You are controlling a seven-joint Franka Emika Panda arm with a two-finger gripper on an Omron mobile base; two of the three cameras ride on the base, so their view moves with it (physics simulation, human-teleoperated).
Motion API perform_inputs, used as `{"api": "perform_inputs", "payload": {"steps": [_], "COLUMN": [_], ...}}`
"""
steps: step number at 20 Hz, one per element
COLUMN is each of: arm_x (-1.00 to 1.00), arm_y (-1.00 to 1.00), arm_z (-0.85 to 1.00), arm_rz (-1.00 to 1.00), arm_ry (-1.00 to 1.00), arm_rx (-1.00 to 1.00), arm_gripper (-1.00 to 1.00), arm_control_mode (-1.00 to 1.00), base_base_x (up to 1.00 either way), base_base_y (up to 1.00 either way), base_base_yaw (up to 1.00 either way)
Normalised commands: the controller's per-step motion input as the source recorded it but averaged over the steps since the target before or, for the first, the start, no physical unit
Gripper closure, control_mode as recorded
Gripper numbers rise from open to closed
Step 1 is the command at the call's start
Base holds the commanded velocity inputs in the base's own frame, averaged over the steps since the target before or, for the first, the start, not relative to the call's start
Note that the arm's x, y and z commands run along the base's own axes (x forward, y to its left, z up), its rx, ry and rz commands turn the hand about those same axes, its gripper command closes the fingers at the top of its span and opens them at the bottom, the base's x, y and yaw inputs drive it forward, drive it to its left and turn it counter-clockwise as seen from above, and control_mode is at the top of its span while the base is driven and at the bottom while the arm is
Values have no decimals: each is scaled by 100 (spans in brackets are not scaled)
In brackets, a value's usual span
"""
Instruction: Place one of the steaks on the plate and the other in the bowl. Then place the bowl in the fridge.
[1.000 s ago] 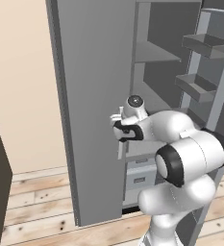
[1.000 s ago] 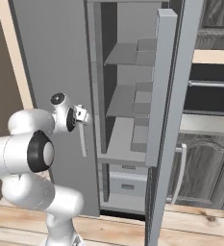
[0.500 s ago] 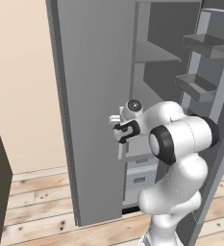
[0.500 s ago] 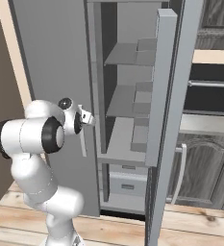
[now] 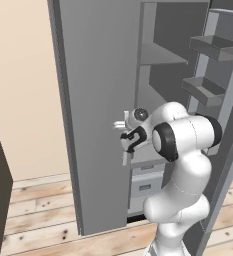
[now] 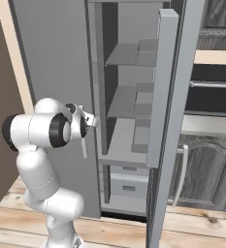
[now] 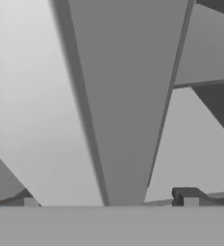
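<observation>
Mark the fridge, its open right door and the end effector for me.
fridge [image 5: 93, 100], left base view, on the closed left door's face.
open right door [image 6: 177, 121], right base view, on its edge.
end effector [image 5: 122, 131], left base view, between the fingertips.

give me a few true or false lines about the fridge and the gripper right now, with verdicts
1. The fridge has a door standing open. True.
2. The gripper is clamped on a reddish-brown bowl. False: its jaws are open and hold nothing.
3. The fridge shelves in view are bare. True.
4. The gripper is beside the slim light handle of the fridge's left door. True.
5. A steak lies on the wooden floor. False: the floor in view has no steak on it.
</observation>
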Motion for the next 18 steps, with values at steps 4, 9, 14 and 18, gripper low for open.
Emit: {"api": "perform_inputs", "payload": {"steps": [4,9,14,18], "arm_x": [36,41,13,-31], "arm_y": [29,24,7,30], "arm_z": [-9,0,0,0], "arm_rz": [0,0,-3,-19], "arm_ry": [0,0,0,0], "arm_rx": [0,0,0,0], "arm_gripper": [-100,100,100,100], "arm_control_mode": [-100,-100,-100,-100], "base_base_x": [0,0,0,0], "base_base_y": [0,0,0,0], "base_base_yaw": [0,0,0,0]}}
